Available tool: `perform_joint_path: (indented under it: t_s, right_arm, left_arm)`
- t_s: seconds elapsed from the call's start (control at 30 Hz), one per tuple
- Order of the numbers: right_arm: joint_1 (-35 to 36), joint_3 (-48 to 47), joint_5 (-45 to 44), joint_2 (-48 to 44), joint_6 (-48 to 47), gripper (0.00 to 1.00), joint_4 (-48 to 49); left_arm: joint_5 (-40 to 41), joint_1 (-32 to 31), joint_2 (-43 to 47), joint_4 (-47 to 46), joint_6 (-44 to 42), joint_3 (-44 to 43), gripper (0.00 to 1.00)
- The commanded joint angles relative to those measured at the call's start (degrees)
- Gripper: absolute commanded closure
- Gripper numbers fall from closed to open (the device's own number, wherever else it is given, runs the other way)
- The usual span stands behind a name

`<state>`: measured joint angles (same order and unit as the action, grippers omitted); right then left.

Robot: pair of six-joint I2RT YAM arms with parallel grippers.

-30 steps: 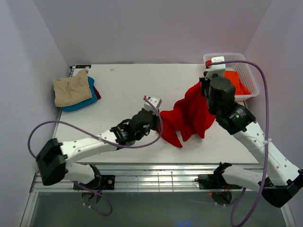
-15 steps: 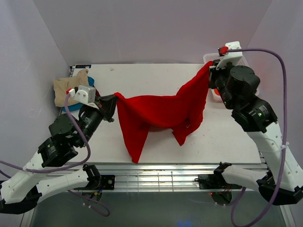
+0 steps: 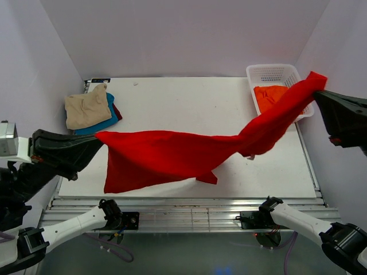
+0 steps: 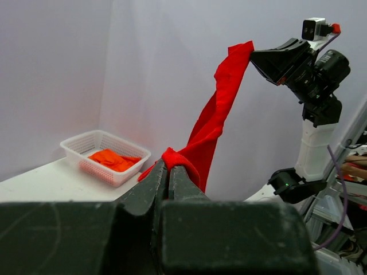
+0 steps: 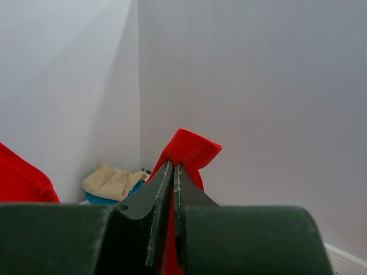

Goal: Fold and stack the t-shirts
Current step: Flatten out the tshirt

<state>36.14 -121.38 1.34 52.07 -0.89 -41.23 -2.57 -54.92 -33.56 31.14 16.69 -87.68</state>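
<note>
Got the bright red t-shirt pinched at both ends here. Clamped tight in the left gripper by one corner and in the right gripper by the other, both squeezed onto a bunched bit of cloth in the wrist views. Strung up in the air between the two, sagging in the middle, with a loose flap hanging just below the left gripper over the table. Right beside and under the right gripper: white basket with an orange t-shirt inside. Beyond the left gripper, near the far corner: tan t-shirt piled on a teal blue t-shirt, plus a sliver of dark red t-shirt.
</note>
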Motion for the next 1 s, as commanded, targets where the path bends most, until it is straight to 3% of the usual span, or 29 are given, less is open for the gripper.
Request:
perform_joint_path:
  t_s: [0.0,0.3,0.63,0.97]
  right_arm:
    - [-0.5,-3.8,2.7,1.0,0.4,0.92,-0.1]
    - [-0.5,-3.4,0.8,0.7,1.6,0.92,12.5]
    - [-0.3,-1.8,-10.8,11.7,-4.6,0.92,16.0]
    - [-1.1,4.6,-21.2,25.3,-8.0,0.92,16.4]
  left_arm:
    - [-7.3,3.4,-0.4,2.5,3.5,-3.4,1.00]
    - [-7.9,7.0,0.7,3.0,5.7,-5.0,1.00]
    - [13.4,7.0,1.6,4.6,-0.2,3.8,1.00]
    - [35.2,6.9,-11.9,-0.6,-7.3,12.1,1.00]
